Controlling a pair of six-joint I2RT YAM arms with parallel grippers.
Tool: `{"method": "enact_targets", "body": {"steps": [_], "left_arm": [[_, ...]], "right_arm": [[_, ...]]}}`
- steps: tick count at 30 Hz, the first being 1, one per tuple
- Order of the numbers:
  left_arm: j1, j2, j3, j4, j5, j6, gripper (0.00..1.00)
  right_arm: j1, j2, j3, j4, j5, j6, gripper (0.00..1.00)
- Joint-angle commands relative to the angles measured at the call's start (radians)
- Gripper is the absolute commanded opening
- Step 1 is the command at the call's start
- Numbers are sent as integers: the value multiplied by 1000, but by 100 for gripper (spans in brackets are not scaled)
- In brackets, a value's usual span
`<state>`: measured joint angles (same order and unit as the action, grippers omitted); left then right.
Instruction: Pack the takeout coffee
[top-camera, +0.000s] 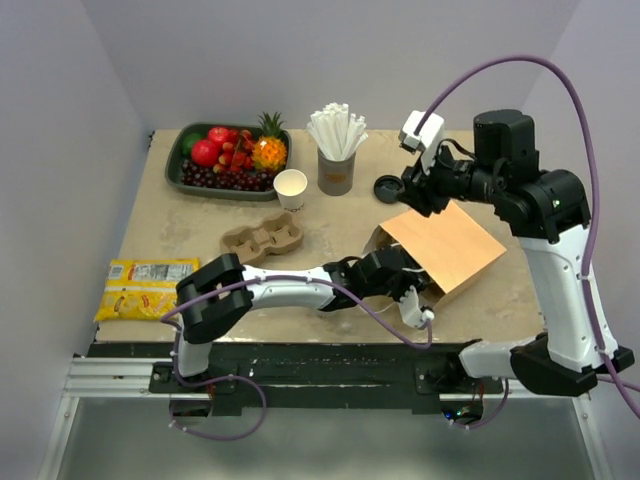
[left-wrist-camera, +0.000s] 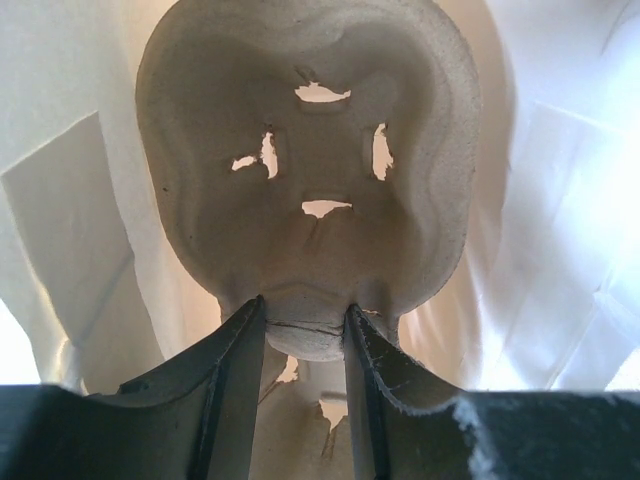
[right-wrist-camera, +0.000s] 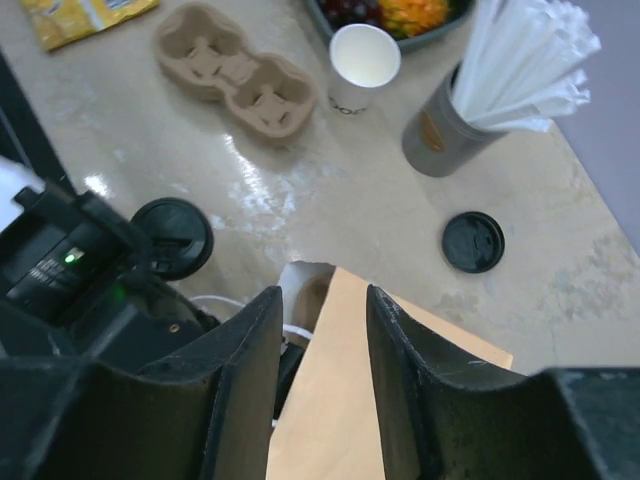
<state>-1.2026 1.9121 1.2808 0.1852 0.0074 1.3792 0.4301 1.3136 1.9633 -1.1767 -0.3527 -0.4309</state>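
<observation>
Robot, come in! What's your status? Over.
Left pincer inside paper bag, shut on pulp carrier. Right pincer open above bag edge. Coffee cup on table, unpacked; black lid lying apart. Left arm fills bag mouth.

Fruit tray (top-camera: 230, 160): far left corner of the table (top-camera: 185, 220).
Cup (top-camera: 290, 188): upright, just right of the tray's near corner.
Straw holder (top-camera: 337, 170): right of the cup, close by.
Lid (top-camera: 388, 188): on the table right of the straw holder, apart from the cup.
Carrier (top-camera: 262, 240): before the cup.
Packet (top-camera: 145, 285): near left edge.
Bag (top-camera: 445, 245): on its side at right, mouth facing left.
Second carrier (left-wrist-camera: 310, 180): inside the bag, its middle in the left gripper (left-wrist-camera: 303, 312).
</observation>
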Motion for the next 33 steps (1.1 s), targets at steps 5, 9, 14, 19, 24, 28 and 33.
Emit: {"method": "enact_targets", "body": {"steps": [5,9,14,19,24,28,33], "left_arm": [[-22,-5,68,91,-122,-28,0],[-26,-7,65,91,-147,-42,0],[-31,-8,54,97,-149,-60,0],[-40,-8,49,125,-155,-63,0],[-41,-12,38,152,-172,-68,0],[-41,-15,31,157,-175,-68,0],[-46,-16,28,157,-176,-68,0]], "right_arm": [[1,-74,-82,-165,-75,-100,57],[2,-70,-167,-168,127,-75,57],[1,-62,-205,-247,179,-95,64],[1,-94,-297,-233,238,-65,67],[1,-94,-374,-184,233,-20,67],[1,-74,-399,-152,271,-22,65],[1,-53,-406,-117,339,-20,60]]}}
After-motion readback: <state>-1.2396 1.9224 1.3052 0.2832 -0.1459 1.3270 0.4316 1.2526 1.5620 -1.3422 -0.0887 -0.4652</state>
